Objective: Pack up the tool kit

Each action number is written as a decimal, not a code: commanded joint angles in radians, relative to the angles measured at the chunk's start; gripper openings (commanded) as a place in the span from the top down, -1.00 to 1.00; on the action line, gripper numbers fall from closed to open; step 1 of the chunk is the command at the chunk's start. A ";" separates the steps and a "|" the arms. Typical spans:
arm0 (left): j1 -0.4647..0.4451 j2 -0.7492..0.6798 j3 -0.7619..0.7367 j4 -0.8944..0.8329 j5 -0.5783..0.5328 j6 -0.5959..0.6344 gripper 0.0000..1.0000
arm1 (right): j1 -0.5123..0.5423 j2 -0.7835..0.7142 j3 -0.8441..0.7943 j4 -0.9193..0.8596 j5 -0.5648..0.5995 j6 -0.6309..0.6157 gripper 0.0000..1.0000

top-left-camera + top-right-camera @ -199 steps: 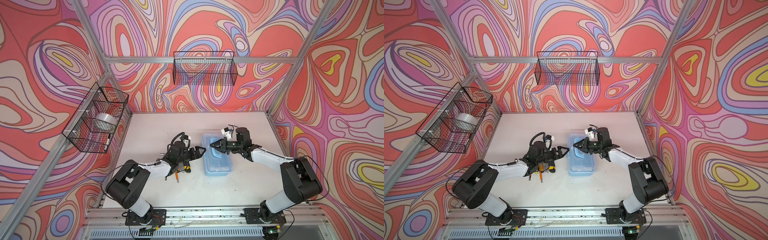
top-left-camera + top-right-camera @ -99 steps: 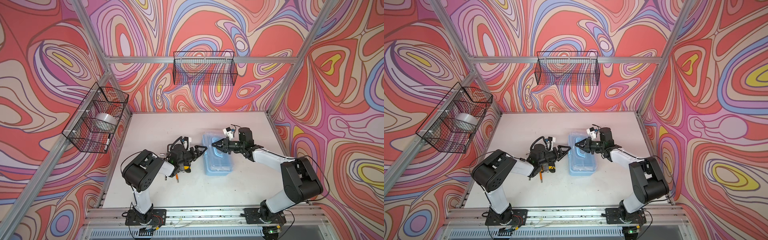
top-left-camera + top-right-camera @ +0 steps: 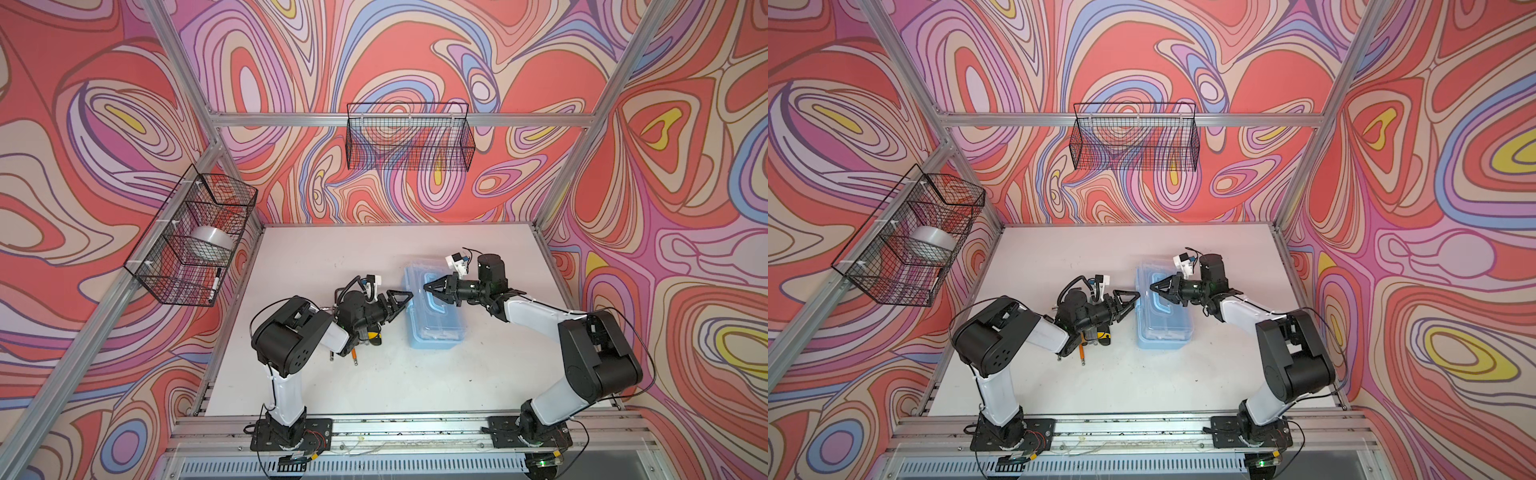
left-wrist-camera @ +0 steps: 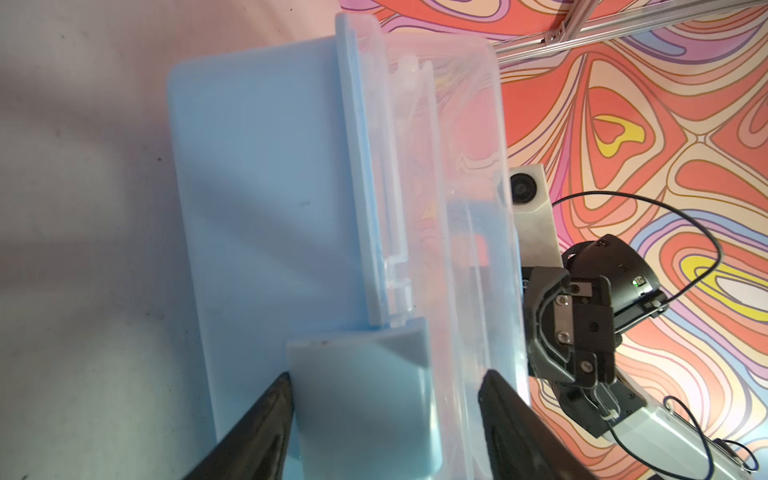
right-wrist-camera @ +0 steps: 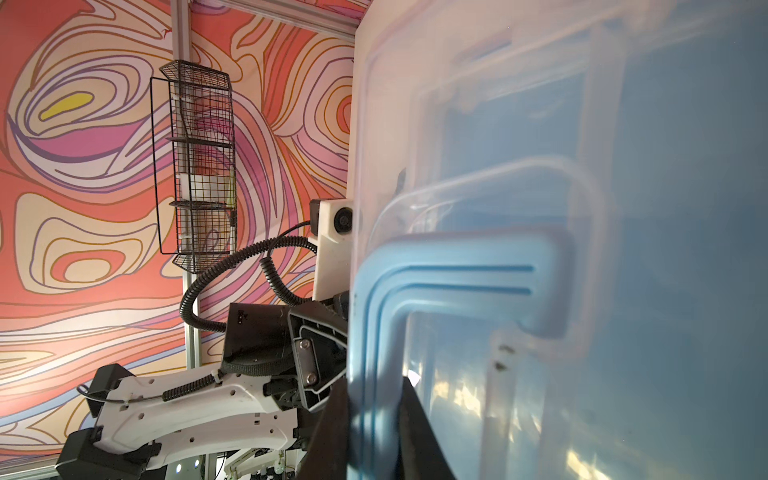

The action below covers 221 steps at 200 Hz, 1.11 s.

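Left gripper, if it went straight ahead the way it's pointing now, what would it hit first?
Most likely the blue latch on the tool kit box, which sits between the left gripper's open fingers; exact depth is unclear.

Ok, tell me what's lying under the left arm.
A few tools poke out beneath it: an orange-handled screwdriver and a yellow-and-black piece. The arm covers the rest, so what else lies there is hidden.

Swirl-patterned red and lilac walls (image 3: 415, 50) on an aluminium frame (image 3: 324, 119) enclose a white table (image 3: 332, 249); wire baskets (image 3: 409, 137) hang far and left.
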 commanded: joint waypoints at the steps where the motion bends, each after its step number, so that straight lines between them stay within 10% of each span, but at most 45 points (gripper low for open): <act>1: 0.003 -0.063 0.037 0.101 0.060 -0.038 -0.41 | -0.005 0.087 -0.028 -0.007 0.065 -0.102 1.00; 221: 0.086 -0.027 0.001 0.101 0.107 0.000 -0.42 | -0.040 0.224 -0.052 0.130 -0.059 -0.059 1.00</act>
